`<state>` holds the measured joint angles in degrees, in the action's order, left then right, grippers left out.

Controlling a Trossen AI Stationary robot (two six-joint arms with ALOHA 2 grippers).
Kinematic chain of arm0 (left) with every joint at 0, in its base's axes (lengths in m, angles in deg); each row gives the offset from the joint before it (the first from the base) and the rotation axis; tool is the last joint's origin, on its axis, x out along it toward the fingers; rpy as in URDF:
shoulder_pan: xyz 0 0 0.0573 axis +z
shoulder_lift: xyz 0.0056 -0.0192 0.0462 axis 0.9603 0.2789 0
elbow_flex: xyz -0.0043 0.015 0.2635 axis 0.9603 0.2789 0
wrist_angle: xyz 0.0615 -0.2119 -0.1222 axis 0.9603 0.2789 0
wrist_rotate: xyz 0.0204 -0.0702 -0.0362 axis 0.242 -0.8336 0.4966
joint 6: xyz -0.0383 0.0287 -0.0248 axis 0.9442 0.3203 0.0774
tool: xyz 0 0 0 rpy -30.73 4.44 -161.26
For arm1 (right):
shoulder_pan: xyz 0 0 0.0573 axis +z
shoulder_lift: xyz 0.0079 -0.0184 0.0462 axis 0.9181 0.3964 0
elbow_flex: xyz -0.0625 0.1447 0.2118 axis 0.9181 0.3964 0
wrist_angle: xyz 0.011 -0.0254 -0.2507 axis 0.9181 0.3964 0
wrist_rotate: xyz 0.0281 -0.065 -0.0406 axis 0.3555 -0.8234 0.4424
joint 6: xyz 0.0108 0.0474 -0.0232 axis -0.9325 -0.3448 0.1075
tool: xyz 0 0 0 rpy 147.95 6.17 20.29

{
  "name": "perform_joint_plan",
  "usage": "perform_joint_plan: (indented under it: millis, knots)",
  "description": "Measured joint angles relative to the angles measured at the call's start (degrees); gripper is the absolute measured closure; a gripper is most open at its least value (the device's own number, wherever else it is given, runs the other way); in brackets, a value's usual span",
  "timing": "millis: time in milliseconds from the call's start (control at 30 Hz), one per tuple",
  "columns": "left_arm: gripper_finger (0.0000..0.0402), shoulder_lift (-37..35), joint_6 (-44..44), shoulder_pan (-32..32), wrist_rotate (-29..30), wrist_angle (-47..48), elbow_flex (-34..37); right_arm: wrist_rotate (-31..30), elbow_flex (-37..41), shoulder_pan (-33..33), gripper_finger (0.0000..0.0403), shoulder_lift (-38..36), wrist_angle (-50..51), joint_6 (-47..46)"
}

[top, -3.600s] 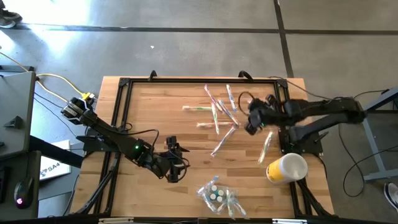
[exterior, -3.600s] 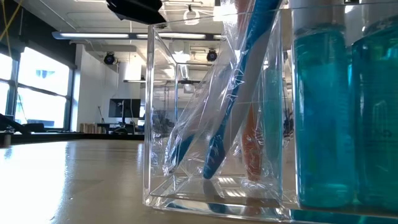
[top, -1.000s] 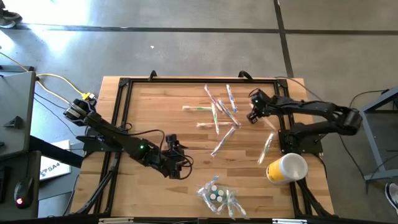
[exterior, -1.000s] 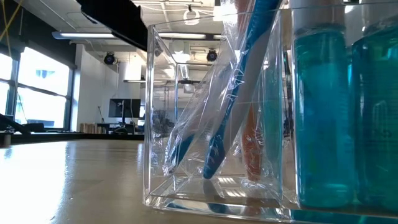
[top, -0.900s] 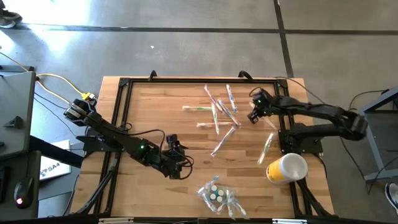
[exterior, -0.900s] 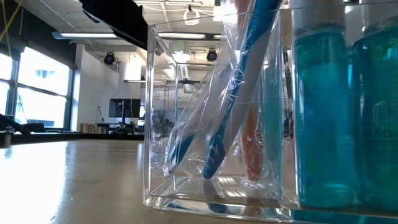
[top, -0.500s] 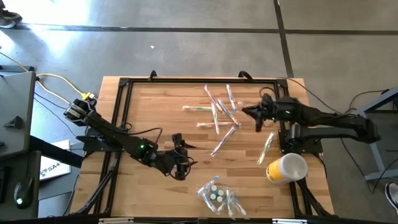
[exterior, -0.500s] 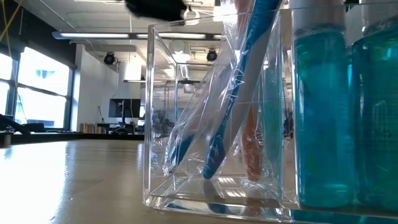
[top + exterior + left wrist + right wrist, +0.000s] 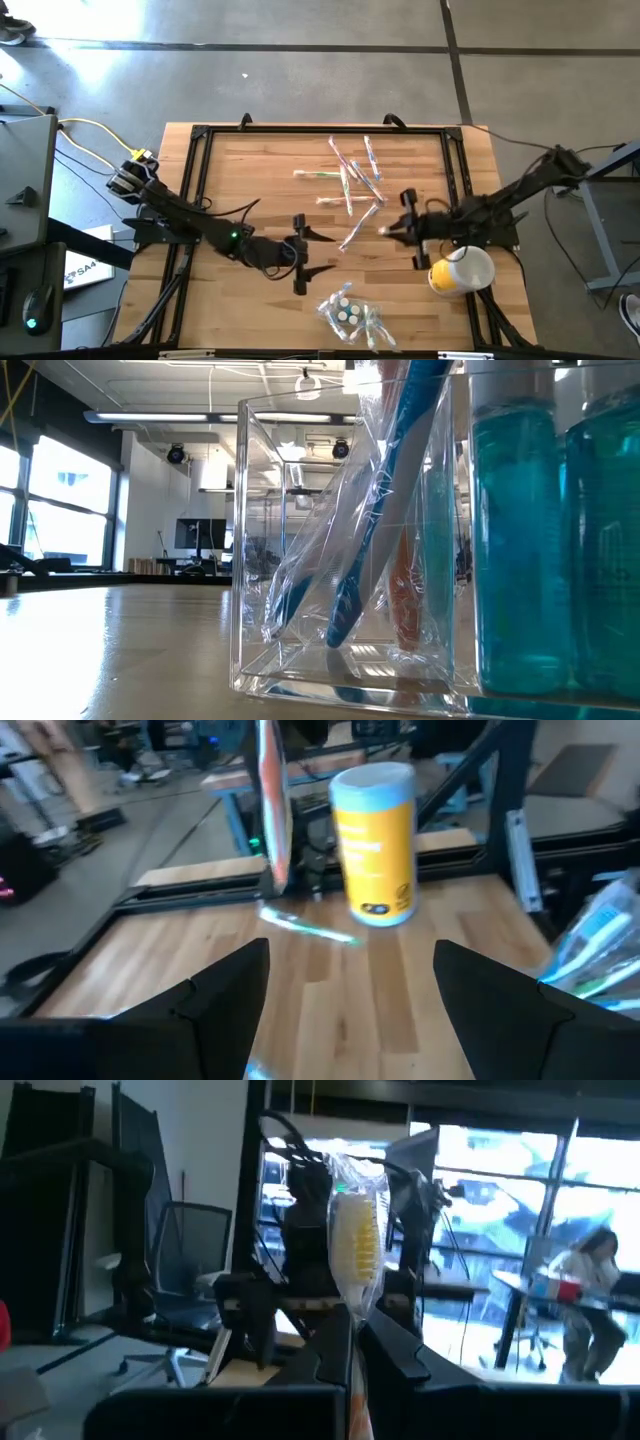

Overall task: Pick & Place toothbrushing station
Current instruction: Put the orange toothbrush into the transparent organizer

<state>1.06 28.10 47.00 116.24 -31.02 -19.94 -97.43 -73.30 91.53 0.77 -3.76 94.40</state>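
The right gripper hangs over the table's right half, fingers clamped on a wrapped toothbrush with yellow bristles, which stands upright between them in the right wrist view. The left gripper sits near the table's front middle, fingers spread apart and holding nothing. More wrapped toothbrushes lie scattered toward the back of the table. A clear box near the front edge holds a few wrapped toothbrushes, apparently blue and orange. A yellow canister stands just beside the right gripper.
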Motion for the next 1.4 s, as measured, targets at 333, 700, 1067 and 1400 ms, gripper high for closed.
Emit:
perform_joint_plan:
  millis: [333,700,1067,1400]
  knots:
    - [0.0125,3.5,-2.5,5.0,-10.0,-5.9,0.0,1.3,-0.3,3.3,0.0399,20.0,-24.4,8.2]
    - [0.0125,5.3,-4.4,6.2,-14.2,-9.4,0.0,3.8,-4.3,2.9,0.0399,26.2,-24.5,8.2]
    - [0.0125,7.5,-7.9,6.5,-17.2,-14.5,-0.2,4.0,-5.2,2.0,0.0399,27.1,-24.3,8.0]
    - [0.0125,8.8,-8.1,7.8,-17.9,-14.1,0.0,4.0,-5.2,2.0,0.0399,27.1,-23.4,7.8]
